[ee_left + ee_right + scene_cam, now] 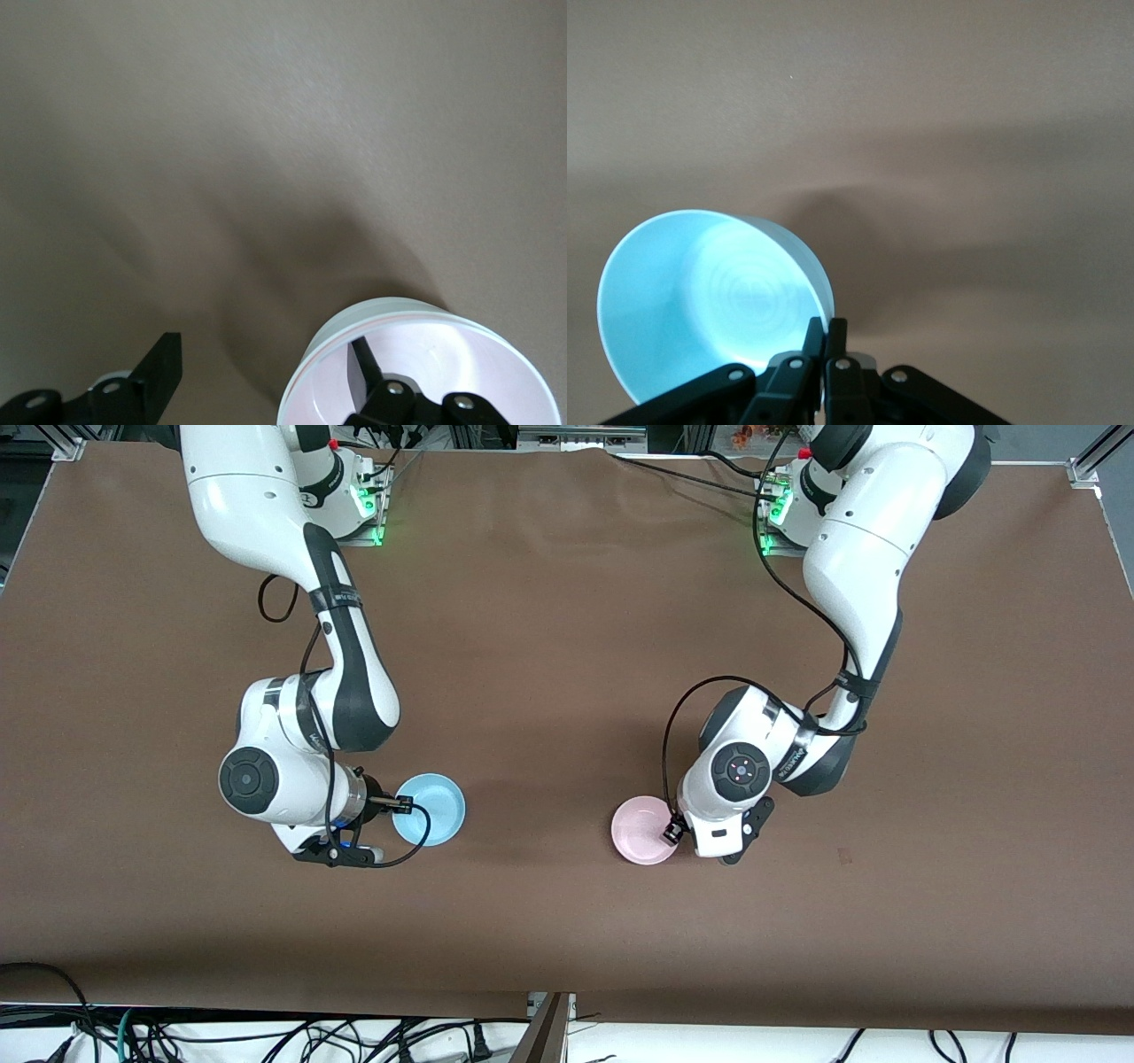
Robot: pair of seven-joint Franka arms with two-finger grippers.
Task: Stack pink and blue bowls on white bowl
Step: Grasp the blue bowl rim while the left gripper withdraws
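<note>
The light blue bowl (431, 809) lies toward the right arm's end of the table. My right gripper (403, 806) is shut on its rim. In the right wrist view the blue bowl (700, 301) sits tilted, with the gripper (827, 326) pinching its wall. The pink bowl (643, 830) lies toward the left arm's end. My left gripper (673, 833) is open at its rim. In the left wrist view (261, 354) one finger (361, 367) is inside the bowl (443, 363) and the other finger (164, 363) is well outside. The bowl's outer wall looks whitish. No separate white bowl shows.
The brown table (567, 646) has open room between the two bowls and toward the arms' bases. Cables hang below the table's front edge (266, 1036).
</note>
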